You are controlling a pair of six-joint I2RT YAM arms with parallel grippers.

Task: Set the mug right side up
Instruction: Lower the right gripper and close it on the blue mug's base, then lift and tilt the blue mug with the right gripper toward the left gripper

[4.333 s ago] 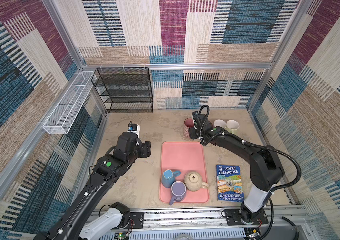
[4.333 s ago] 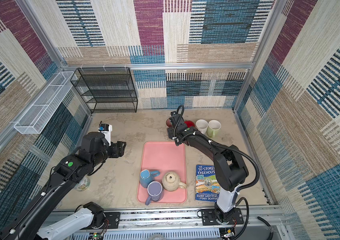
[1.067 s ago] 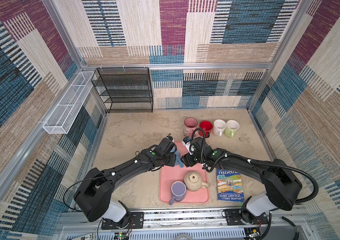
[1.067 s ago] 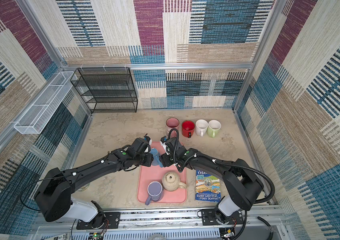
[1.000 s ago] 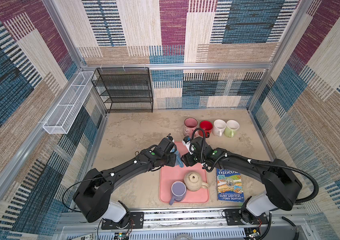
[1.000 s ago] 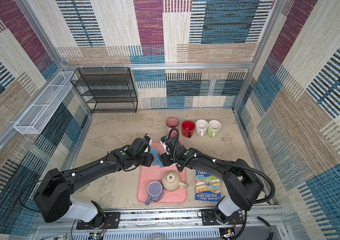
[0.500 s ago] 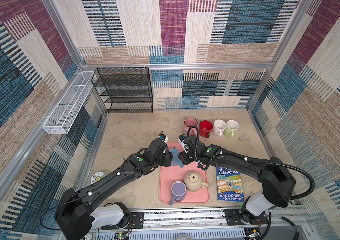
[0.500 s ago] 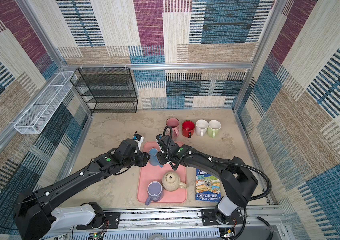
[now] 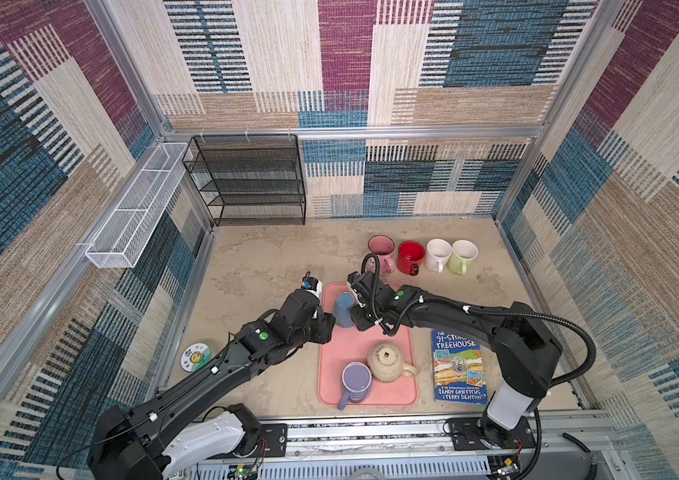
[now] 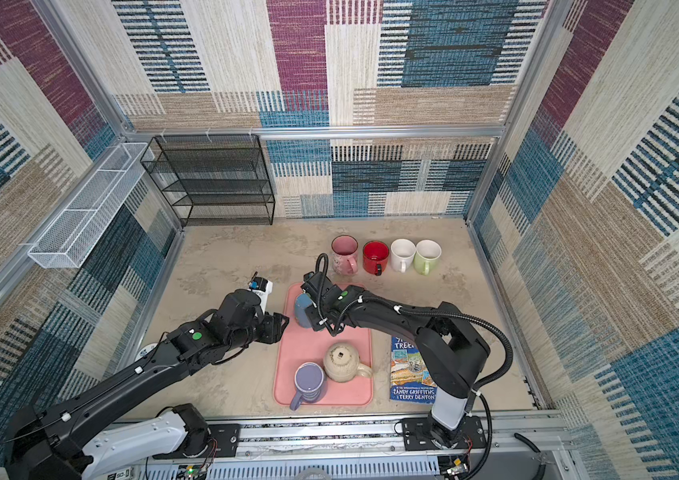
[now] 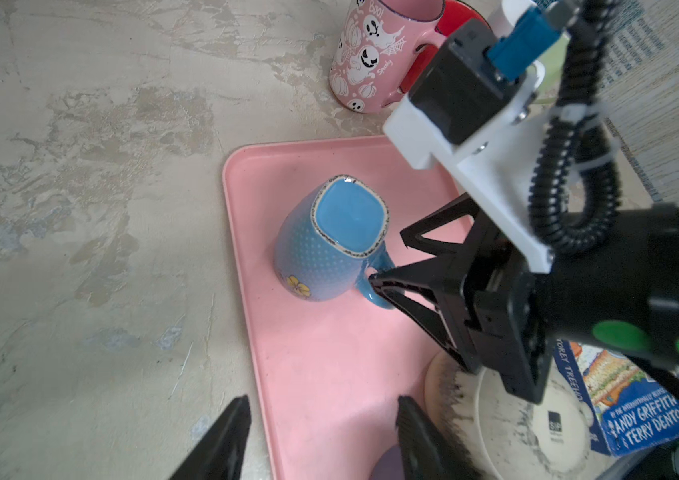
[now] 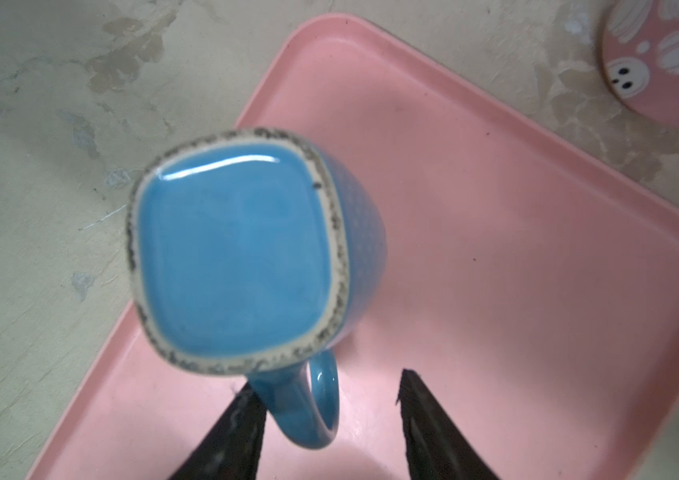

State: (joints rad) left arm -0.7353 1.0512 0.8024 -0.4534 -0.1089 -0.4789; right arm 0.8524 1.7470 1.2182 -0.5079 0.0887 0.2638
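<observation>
Right pincer (image 12: 325,380), jaws part-open astride the handle (image 12: 317,411) and not yet clamped; left pincer (image 11: 323,405) wide, empty, over the pink tray's (image 12: 495,208) left edge; blue mug (image 12: 238,257) base-up in that tray's far-left corner, the turn judged wholly outstanding.

left of blue mug (image 9: 344,309): bare tabletop (image 9: 254,266) is left free, save left claw (image 9: 327,324) held just beside | handle side: is taken by right claw (image 9: 357,318) | behind: passage is narrowed by pink mug (image 9: 381,251) | near tray (image 9: 350,347) end: is blocked by teapot (image 9: 387,360) and purple mug (image 9: 356,382)
</observation>
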